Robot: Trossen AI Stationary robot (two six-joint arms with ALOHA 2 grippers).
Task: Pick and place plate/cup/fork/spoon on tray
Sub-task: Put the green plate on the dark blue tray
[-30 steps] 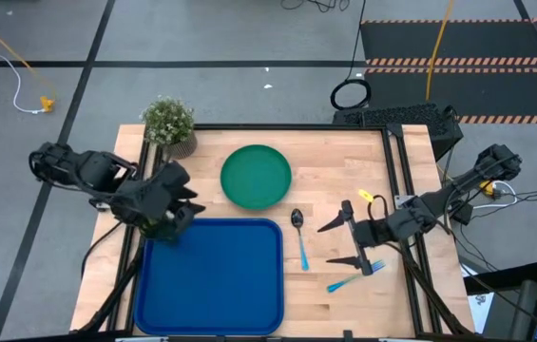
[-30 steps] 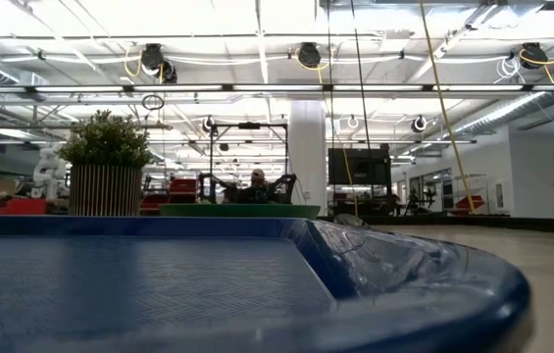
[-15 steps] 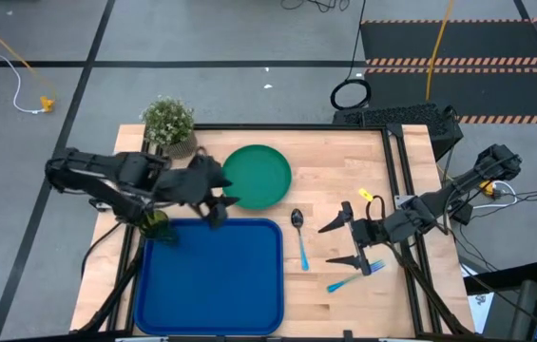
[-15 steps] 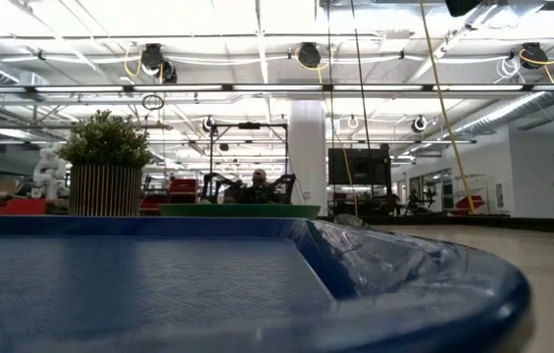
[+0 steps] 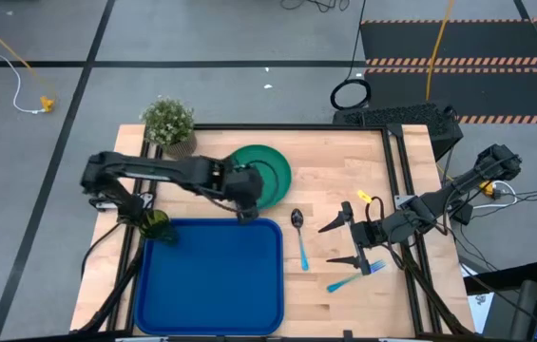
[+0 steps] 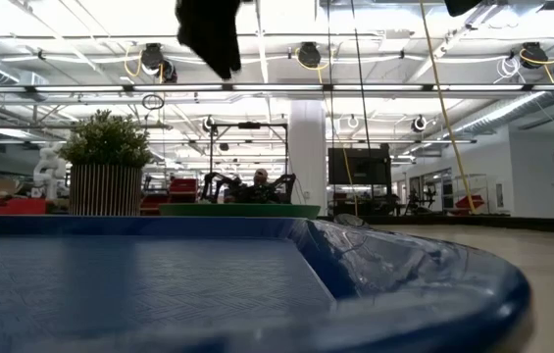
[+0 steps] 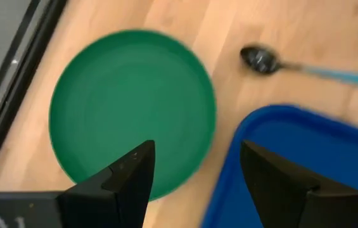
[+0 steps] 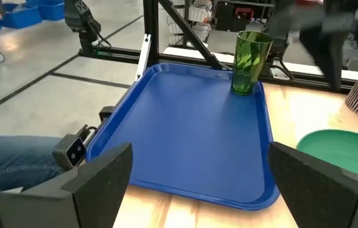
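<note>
Fingers of the left gripper [image 5: 246, 201] stand partly apart and hold nothing; it hangs above the near edge of the plate [image 5: 266, 173], just beyond the far rim of the tray [image 5: 213, 285]. Seen from the left wrist, both dark fingers [image 7: 128, 174] frame a gap over the plate [image 7: 128, 107] and the tray corner [image 7: 293, 145]. The cup [image 5: 157, 225] stands upright in the tray's far-left corner, clearly visible from the right wrist [image 8: 249, 54]. The right gripper [image 5: 354, 238] waits with its fingers spread wide and empty, over bare table between the spoon [image 5: 299, 235] and the fork [image 5: 354, 276]. Spoon and fork both lie on the wooden table [image 5: 325, 157] right of the tray. A potted plant [image 5: 171, 122] stands at the far-left table corner.
</note>
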